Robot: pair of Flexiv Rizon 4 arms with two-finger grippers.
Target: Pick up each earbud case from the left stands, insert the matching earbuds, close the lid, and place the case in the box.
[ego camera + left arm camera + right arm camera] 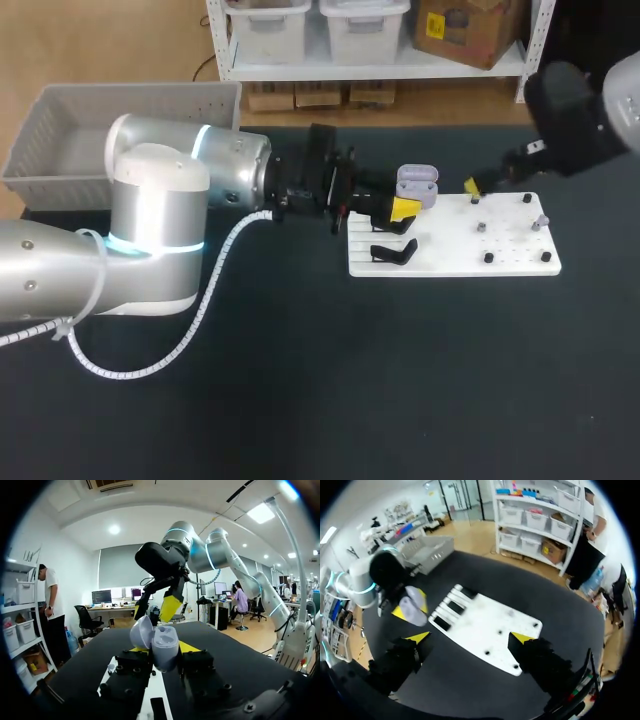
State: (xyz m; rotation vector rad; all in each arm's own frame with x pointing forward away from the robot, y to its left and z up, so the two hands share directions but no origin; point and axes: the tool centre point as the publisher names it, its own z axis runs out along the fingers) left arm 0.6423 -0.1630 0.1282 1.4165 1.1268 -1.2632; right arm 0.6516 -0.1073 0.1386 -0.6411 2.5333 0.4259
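- Left gripper has its two yellow-tipped fingers pressed to either side of the earbud case, and the grip looks firm!
- That pale grey case sits upright between the fingers with its lid swung open, held over the white board near the board's far left corner.
- Just below the left gripper, on the board's left edge, there's a black stand with nothing on it, and slots run alongside it.
- Right gripper is spread wide with nothing between its fingers; it hangs over the board's far edge, just beside the case and not touching it.
- From the left wrist view, the right gripper's yellow tips point down just ahead of the open case.
- Small dark and grey pieces are dotted across the right half of the board, too small to tell which are earbuds.
- The board lies on the dark desk, right of the desk's middle.
- Over at the desk's far left corner stands the grey box, well apart from both grippers.
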